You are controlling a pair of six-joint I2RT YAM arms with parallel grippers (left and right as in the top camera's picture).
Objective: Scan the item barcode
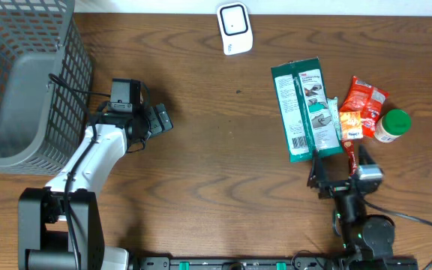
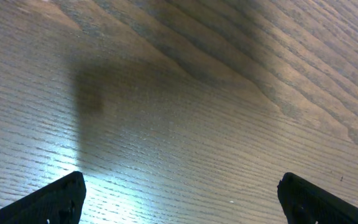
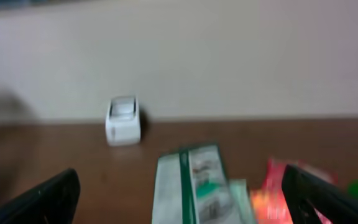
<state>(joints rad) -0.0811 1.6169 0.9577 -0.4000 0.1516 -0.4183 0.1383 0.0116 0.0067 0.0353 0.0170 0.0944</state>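
A white barcode scanner (image 1: 233, 28) stands at the table's far edge; it shows blurred in the right wrist view (image 3: 123, 120). A long green and white packet (image 1: 306, 111) lies flat right of centre. My right gripper (image 1: 334, 162) is open just at the packet's near end, and the packet (image 3: 194, 186) shows between its spread fingers without touching them. My left gripper (image 1: 154, 112) is open over bare wood at the left, far from the items. Its fingers (image 2: 55, 202) frame only tabletop.
A grey plastic basket (image 1: 21, 82) fills the far left corner. Beside the green packet lie a red snack packet (image 1: 367, 96), a small orange packet (image 1: 351, 124) and a white bottle with a green lid (image 1: 393, 124).
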